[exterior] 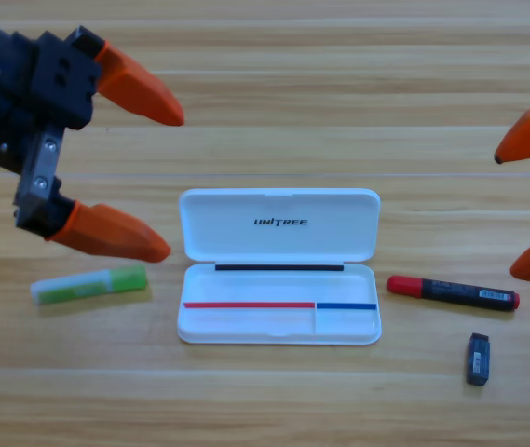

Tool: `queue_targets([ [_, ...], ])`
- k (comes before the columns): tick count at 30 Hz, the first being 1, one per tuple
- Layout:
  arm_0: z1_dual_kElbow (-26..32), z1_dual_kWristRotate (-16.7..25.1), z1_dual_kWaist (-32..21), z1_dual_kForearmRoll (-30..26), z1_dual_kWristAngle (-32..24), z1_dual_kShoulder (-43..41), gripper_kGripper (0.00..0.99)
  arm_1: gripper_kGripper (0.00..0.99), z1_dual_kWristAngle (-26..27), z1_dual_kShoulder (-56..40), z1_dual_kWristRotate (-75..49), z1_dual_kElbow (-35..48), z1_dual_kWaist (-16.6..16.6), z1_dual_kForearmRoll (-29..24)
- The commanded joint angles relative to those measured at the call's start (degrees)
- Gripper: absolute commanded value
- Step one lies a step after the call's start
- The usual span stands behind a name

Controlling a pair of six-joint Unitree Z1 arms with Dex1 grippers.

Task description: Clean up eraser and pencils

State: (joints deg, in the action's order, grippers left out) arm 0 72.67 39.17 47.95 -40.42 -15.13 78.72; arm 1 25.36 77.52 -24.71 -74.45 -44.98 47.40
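A pale white-and-green pencil (pixel 89 284) lies on the table at the left, just below my left gripper (pixel 167 182). That gripper is open, its orange jaws spread wide with nothing between them. A black pencil with a red cap (pixel 452 291) lies to the right of the open white case (pixel 278 265). Below that pencil's right end, the small dark eraser (pixel 478 358) stands alone on the wood. My right gripper (pixel 507 214) shows only two orange jaw tips at the right edge, spread apart and open.
The white case lies open in the middle, lid folded back, its tray holding none of the loose items. The wooden table (pixel 274 410) runs across the whole view.
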Motion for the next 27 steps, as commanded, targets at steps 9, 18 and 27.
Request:
queue_targets([
  [9,0.1,-0.41,1.53,-0.97,2.04,1.88,0.989,0.977,1.09,1.75,-0.26,2.38,-1.34,1.73],
  [18,14.34,3.1,0.21,-12.66,24.01,9.44,0.986,0.977,-6.82,4.65,8.8,1.68,-1.34,1.82],
  [27,13.63,7.94,-11.21,-15.74,27.35,17.7,0.974,0.977,-17.36,11.6,30.33,-0.96,-1.6,8.85],
])
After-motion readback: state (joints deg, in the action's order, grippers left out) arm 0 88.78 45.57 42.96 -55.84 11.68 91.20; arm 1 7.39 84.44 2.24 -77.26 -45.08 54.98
